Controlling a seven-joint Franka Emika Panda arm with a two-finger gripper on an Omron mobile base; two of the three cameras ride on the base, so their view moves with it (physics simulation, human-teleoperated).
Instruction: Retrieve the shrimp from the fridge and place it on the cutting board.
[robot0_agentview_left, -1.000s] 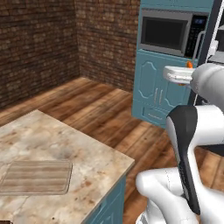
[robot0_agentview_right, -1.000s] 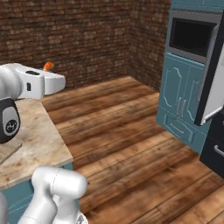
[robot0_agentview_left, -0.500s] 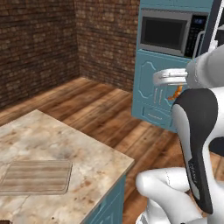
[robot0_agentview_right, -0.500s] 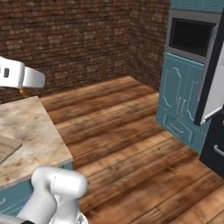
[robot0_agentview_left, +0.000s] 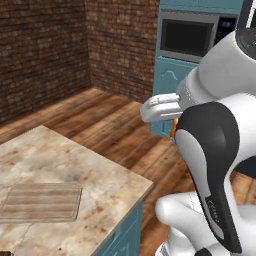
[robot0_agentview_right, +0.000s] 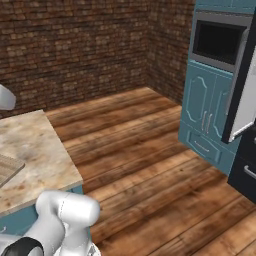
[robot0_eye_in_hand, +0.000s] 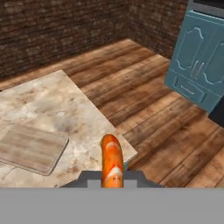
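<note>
Orange shrimp (robot0_eye_in_hand: 112, 160) sits pinched in your closed gripper (robot0_eye_in_hand: 112, 177) above the floor just right of the desk (robot0_eye_in_hand: 52, 105), so the board (robot0_eye_in_hand: 30, 148) lies down to your left, long axis running leftward.

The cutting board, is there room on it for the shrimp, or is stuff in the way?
The cutting board is bare all over, so the shrimp fits anywhere on it. The marble countertop is also bare between the board and the far edge by the wooden floor. Nothing looks crowded.
</note>
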